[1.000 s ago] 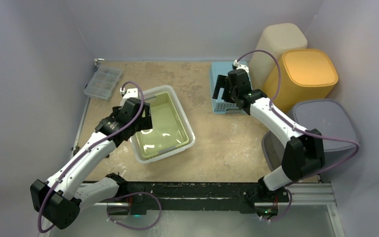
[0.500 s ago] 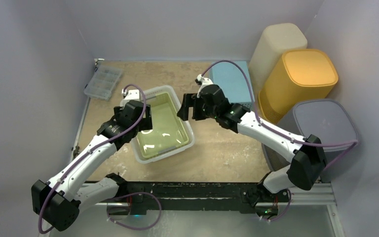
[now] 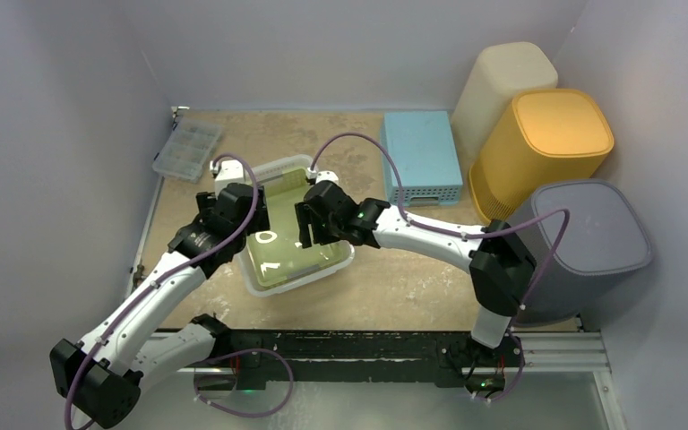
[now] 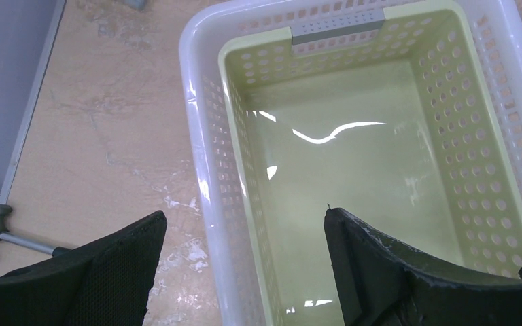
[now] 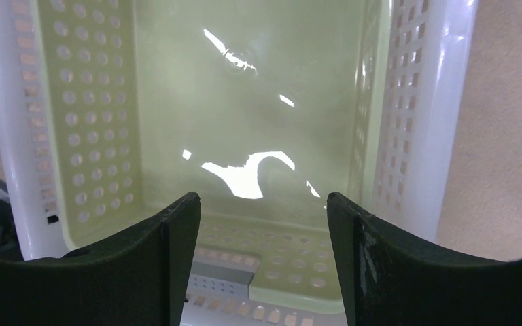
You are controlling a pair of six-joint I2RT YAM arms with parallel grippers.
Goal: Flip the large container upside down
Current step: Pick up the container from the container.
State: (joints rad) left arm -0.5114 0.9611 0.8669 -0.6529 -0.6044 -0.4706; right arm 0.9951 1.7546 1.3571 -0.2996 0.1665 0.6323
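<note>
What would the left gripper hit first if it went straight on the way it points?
Probably the side wall of the large container: the open left gripper straddles it, one finger outside, one inside. Depth is unclear.

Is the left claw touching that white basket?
Apart. The left wrist view shows the left gripper open astride the white basket wall, with clear gaps beside both fingers.
</note>
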